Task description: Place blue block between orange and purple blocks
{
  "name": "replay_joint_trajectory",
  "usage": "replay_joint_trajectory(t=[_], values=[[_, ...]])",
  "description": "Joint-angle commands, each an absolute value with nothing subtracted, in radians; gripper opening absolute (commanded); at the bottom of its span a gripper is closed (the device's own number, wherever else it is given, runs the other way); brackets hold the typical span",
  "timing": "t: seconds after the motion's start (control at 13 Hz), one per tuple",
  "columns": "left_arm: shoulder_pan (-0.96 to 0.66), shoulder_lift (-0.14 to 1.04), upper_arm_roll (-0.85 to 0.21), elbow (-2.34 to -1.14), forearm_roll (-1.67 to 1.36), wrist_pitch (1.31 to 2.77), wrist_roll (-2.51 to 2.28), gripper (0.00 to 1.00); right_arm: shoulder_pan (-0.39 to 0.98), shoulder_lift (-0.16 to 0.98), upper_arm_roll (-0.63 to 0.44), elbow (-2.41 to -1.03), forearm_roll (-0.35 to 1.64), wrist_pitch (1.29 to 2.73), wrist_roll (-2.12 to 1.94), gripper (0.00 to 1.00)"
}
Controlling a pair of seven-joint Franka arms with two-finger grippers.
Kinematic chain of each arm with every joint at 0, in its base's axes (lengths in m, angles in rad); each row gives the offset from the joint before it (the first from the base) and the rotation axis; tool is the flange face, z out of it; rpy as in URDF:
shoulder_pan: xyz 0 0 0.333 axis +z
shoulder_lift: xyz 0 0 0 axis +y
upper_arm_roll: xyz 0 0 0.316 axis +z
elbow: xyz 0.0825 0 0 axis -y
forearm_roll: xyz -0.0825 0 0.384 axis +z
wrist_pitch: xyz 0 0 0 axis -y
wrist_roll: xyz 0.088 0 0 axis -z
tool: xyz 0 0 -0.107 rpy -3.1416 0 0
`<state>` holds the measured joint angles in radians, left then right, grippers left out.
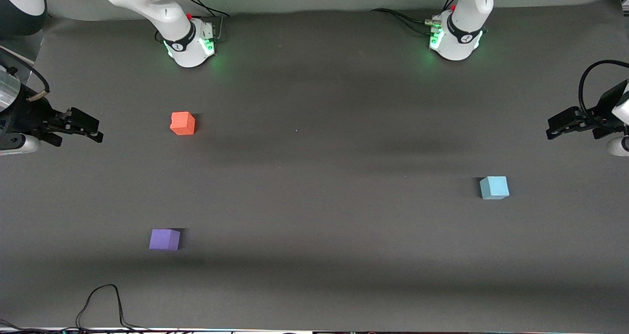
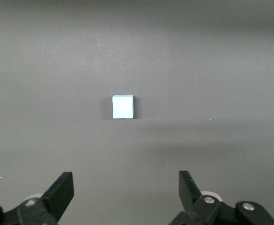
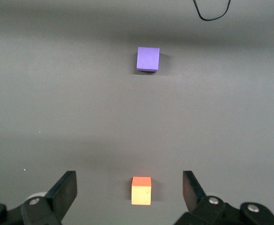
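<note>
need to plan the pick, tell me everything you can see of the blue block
The small light sky-blue matte cube is plain-faced, with crisp edges and no marks. It sits flat and upright on the dark grey table mat toward the left arm's end, alone. Nothing touches it. The open left claw hangs in the air, apart from it.

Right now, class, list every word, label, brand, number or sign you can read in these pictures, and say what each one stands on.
No text can be read anywhere.
The blue block, orange block and purple block have plain faces.
Each arm's base carries a dark band with a small white mark, too small to read.
The left gripper and right gripper, both open and waiting at the table's ends, show no lettering.
</note>
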<state>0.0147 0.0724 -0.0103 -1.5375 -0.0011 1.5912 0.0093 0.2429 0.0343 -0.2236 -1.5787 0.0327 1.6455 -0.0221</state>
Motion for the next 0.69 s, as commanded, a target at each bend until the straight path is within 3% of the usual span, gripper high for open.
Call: replay_joint_trajectory(t=[0.0, 0.61], values=[[0.011, 0.044, -0.011, -1.557, 0.008, 1.580, 0.012, 1.00, 0.242, 0.035, -0.224, -1.568, 0.018, 1.647, -0.043, 1.00], [0.064, 0.041, -0.006, -1.595, 0.015, 1.583, 0.121, 1.00, 0.242, 0.035, -0.224, -1.569, 0.018, 1.646, -0.043, 1.00]])
